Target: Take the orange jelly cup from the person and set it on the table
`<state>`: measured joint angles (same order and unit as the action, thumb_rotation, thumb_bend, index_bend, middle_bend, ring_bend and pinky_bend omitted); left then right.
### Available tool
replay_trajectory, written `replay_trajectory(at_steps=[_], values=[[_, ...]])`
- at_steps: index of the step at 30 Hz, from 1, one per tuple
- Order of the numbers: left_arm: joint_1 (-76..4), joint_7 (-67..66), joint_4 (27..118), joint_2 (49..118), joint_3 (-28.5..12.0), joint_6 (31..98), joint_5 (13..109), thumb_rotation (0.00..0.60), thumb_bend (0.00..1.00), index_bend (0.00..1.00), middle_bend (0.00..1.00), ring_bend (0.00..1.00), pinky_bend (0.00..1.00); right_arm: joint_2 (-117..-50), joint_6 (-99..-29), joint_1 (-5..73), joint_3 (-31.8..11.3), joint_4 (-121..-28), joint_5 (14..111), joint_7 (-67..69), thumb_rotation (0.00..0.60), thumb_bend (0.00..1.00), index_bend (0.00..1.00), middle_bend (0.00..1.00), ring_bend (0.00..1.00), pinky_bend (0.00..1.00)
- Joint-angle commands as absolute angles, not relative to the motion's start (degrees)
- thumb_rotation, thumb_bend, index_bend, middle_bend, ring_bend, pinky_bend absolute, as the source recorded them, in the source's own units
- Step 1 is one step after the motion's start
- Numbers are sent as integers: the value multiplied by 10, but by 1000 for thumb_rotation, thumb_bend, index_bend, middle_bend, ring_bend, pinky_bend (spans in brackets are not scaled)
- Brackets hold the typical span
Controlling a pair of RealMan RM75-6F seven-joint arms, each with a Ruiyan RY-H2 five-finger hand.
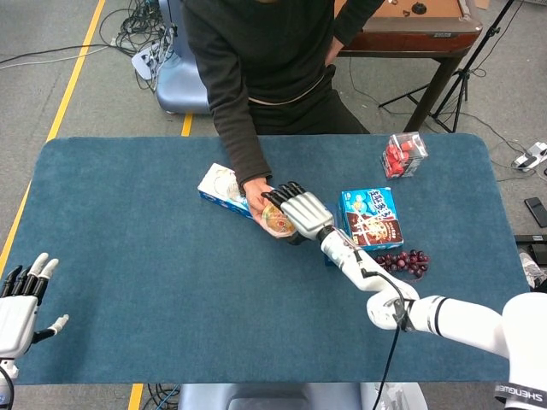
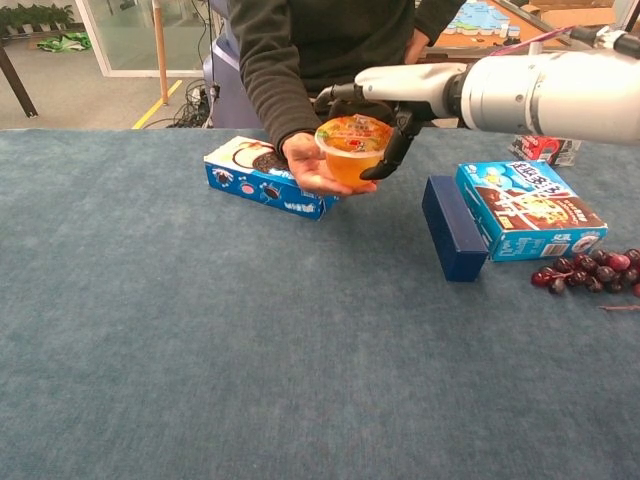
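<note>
The orange jelly cup (image 1: 275, 221) (image 2: 354, 150) rests on the person's upturned palm (image 2: 305, 165) above the table, near the cookie box. My right hand (image 1: 301, 212) (image 2: 400, 95) reaches around the cup from the right. Its fingers (image 2: 335, 94) stretch behind the rim and its thumb (image 2: 388, 150) lies against the cup's right side. The person still carries the cup, and no firm grip shows. My left hand (image 1: 21, 295) hangs off the table's near left corner, fingers apart and holding nothing; only the head view shows it.
A blue cookie box (image 1: 218, 188) (image 2: 262, 175) lies just left of the cup. Right of it are a dark blue box (image 2: 452, 227), a light blue snack box (image 1: 369, 218) (image 2: 525, 210), grapes (image 1: 403, 260) (image 2: 590, 268) and a clear box of red items (image 1: 404, 155).
</note>
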<state>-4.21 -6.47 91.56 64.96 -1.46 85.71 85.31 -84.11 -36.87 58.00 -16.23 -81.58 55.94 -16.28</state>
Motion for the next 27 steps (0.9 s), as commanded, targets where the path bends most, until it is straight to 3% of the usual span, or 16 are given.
replay_trajectory(at_steps=[1,4,13,27], values=[[-41,-63,914,650,-15,859,853,600,193,62,22,90,39,-850,-370,586,-158,-804,563,-152,600,294,61,159,84,143],[-40,-62,912,650,-15,858,851,600,194,62,22,90,39,-849,-375,584,-155,-802,574,-138,600,322,119,204,138,229],[-43,-63,910,653,-15,852,851,600,193,62,22,90,39,-846,-401,575,-149,-807,613,-104,600,361,263,282,217,334],[-46,-68,914,652,-19,848,849,600,194,62,21,90,39,-761,-444,525,-135,-909,706,-15,600,365,288,294,237,360]])
